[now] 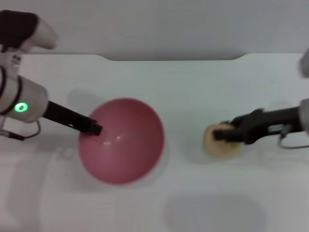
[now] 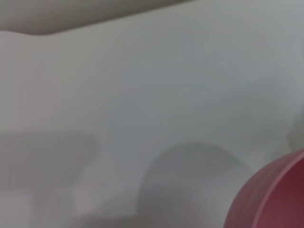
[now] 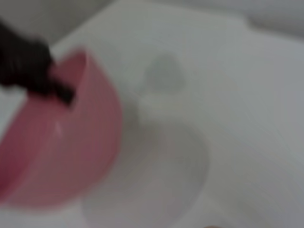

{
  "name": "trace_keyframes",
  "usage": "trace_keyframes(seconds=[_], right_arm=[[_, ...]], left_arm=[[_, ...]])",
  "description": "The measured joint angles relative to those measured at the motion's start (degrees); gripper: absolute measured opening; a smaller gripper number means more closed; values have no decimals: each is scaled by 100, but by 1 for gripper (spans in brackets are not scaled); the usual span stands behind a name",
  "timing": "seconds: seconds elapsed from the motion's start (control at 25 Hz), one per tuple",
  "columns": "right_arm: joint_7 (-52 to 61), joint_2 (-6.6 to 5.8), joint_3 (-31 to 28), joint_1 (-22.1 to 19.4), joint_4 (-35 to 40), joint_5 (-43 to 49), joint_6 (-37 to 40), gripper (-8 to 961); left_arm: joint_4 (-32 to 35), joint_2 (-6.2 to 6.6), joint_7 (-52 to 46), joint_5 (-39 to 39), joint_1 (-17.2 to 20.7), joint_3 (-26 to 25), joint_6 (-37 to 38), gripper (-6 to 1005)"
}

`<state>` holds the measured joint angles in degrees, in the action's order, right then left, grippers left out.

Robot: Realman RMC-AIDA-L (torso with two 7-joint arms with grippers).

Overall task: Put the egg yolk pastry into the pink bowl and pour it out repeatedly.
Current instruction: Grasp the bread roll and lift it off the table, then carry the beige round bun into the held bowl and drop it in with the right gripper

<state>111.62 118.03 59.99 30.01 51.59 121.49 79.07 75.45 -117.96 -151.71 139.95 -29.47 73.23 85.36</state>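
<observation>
Egg yolk pastry (image 1: 220, 143): you have just one, a small round tan bun with a dull top, and it shows against the white table (image 1: 193, 96) at your right gripper, off to the right of the bowl, well apart from it. You have one pink bowl (image 1: 126, 145) too. It is round, deep and shiny, like smooth plastic, with a thin rim. You can see nothing inside it, only its plain pink inside with a little spot of light. The bowl looks tipped, with its open side turned up toward your head camera. Your left gripper (image 1: 95, 129) is at the bowl's left rim, and its dark tip looks pinched on that rim, holding the bowl. In the right wrist view you can see the bowl (image 3: 71, 152) tilted, with the left gripper (image 3: 64, 93) dark on its edge. The left wrist view shows only a bit of the pink bowl (image 2: 275, 199) and the table (image 2: 142, 95). Your right gripper (image 1: 228, 134) is over the top of the pastry, with its dark fingers (image 1: 236, 126) around the bun, but you cannot tell if they squeeze it or stay open.
</observation>
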Motion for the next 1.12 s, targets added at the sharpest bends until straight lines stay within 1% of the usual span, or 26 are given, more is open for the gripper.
trace_keyframes(seconds=[0.08, 0.2, 0.24, 0.32, 0.48, 0.56, 0.68, 0.8, 0.88, 0.96, 1.08, 1.12], right_arm=[[-44, 2, -206, -173, 512, -7, 215, 341], [-65, 51, -406, -373, 1345, -172, 558, 315], [-89, 63, -444, -406, 1541, -345, 698, 306], [-218, 72, -448, -424, 1753, -703, 952, 288], [-691, 71, -177, -346, 1886, -1318, 1443, 270], [-724, 72, 135, -283, 1884, -1384, 1438, 261], [-728, 72, 638, -183, 1793, -1223, 1183, 248], [-728, 71, 1095, -108, 1712, -954, 871, 225], [-706, 73, 1264, -77, 1705, -844, 739, 198], [-694, 77, 1324, -70, 1708, -792, 668, 236], [-691, 79, 1223, -105, 1799, -801, 649, 293], [-691, 81, 1146, -127, 1834, -809, 652, 335]], left_arm=[[-309, -2, -1, -1, -233, 114, -101, -1], [-907, -26, -1, -14, -744, 374, -326, -1], [-942, -28, -1, -15, -773, 399, -348, -1], [-1186, -56, -13, -26, -1029, 654, -492, 0], [-1293, -86, -247, -58, -1312, 1180, -727, 0], [-1308, -96, -349, -128, -1370, 1419, -921, 0], [-1324, -105, -410, -354, -1403, 1668, -1141, 0], [-1326, -106, -416, -499, -1417, 1731, -1201, 0], [-1326, -102, -420, -537, -1418, 1715, -1201, 0], [-1329, -94, -429, -555, -1402, 1692, -1201, 0], [-1332, -83, -434, -566, -1383, 1686, -1207, 0], [-1333, -82, -434, -568, -1382, 1686, -1208, -1]])
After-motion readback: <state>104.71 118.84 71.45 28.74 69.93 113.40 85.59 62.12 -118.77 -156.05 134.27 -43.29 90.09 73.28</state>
